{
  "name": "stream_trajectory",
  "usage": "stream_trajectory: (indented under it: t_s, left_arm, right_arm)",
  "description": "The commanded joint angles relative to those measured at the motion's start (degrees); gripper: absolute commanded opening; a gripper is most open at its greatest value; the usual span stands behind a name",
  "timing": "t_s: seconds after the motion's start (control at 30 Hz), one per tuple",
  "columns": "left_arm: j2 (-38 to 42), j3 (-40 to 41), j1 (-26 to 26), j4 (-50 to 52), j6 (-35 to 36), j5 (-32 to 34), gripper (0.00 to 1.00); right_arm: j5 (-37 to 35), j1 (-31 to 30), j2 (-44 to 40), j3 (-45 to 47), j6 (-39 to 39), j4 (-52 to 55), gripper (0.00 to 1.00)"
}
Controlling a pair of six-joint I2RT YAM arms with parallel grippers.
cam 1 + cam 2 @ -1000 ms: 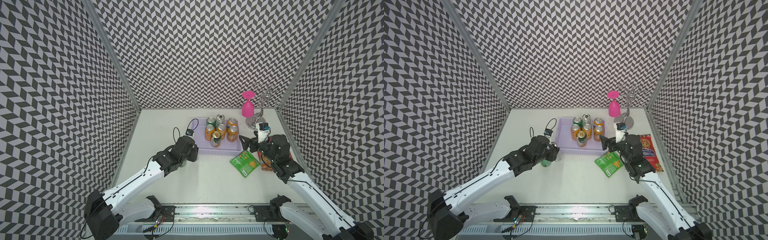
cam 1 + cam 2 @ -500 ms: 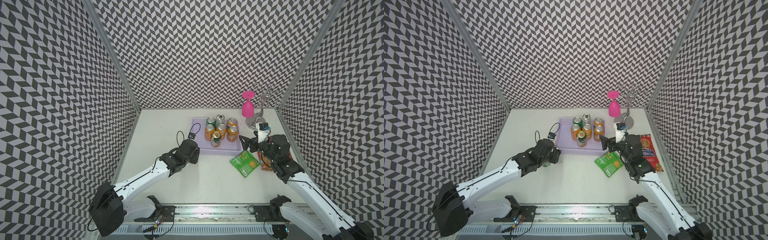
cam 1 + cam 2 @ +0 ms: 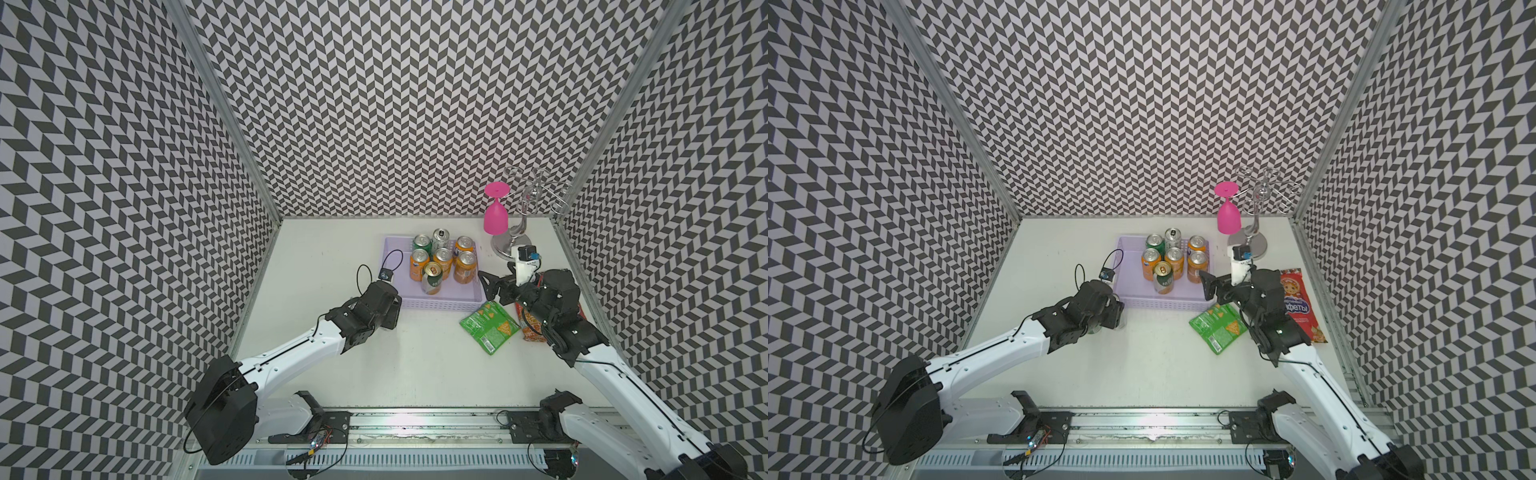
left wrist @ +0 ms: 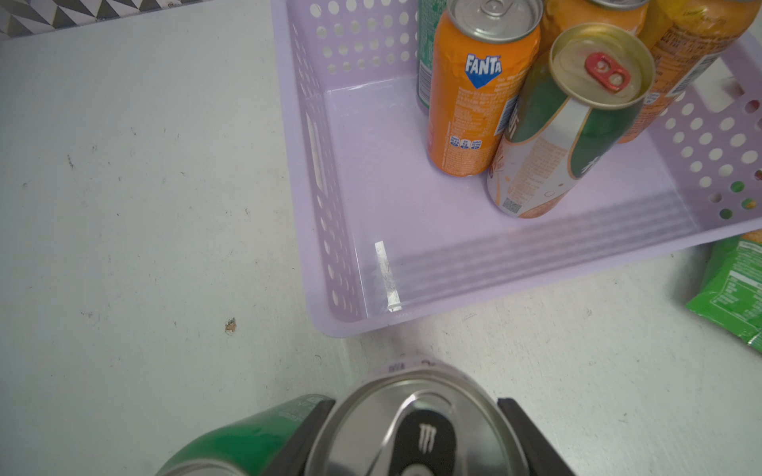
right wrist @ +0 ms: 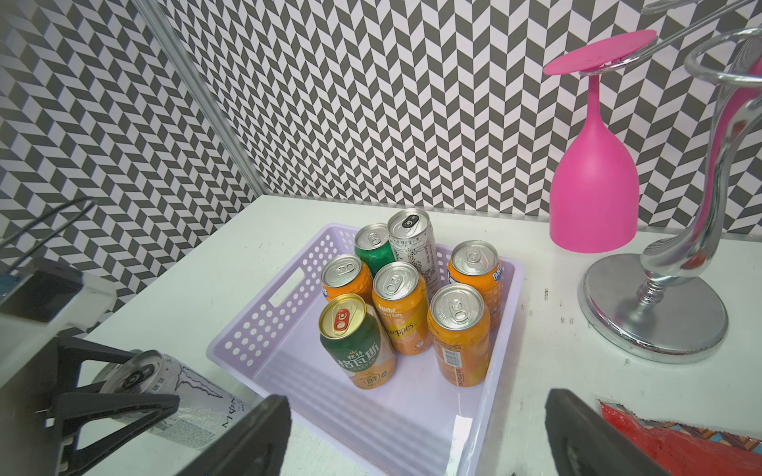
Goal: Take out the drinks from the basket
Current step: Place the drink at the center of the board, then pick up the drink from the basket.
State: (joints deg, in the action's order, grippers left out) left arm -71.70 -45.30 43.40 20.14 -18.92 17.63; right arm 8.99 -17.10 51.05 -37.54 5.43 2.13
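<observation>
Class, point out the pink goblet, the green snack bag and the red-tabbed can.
pink goblet (image 5: 593, 177): right wrist view, its bowl.
green snack bag (image 3: 490, 328): in a top view, its printed face.
red-tabbed can (image 4: 569, 127): left wrist view, its side wall.

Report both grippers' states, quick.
Left gripper: shut on a silver can.
Right gripper: open, holding nothing.

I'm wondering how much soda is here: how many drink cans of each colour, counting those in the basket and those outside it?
Orange cans: 4
Green cans: 3
Silver cans: 2
Total: 9 cans
</observation>
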Motion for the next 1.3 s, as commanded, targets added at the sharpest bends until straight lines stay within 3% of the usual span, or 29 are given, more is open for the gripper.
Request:
stream_trajectory:
  t_s: [0.0, 0.17, 0.47, 0.73, 1.27]
  left_arm:
    - [0.3, -0.1, 0.1, -4.7, 0.4, 1.5, 0.61]
    - [0.5, 0.3, 0.1, -5.3, 0.6, 1.5, 0.76]
    - [2.8, -3.6, 0.1, -2.8, 2.4, -0.7, 0.94]
    - [-0.5, -11.4, 0.0, -2.7, 6.4, -5.8, 0.99]
    - [-22.4, -28.7, 0.1, -1.9, 8.1, -11.2, 0.99]
  right_arm:
    - [0.2, 0.2, -0.2, 0.4, -0.2, -2.1, 1.0]
    - [0.2, 0.2, -0.4, 0.3, -0.3, -2.1, 0.99]
    - [0.2, 0.2, -0.6, 0.2, -0.3, -2.0, 1.0]
    - [-0.3, 0.2, -0.8, 0.3, -0.2, -1.9, 1.0]
    - [-3.8, 0.2, -2.9, 0.6, 0.3, -1.5, 0.99]
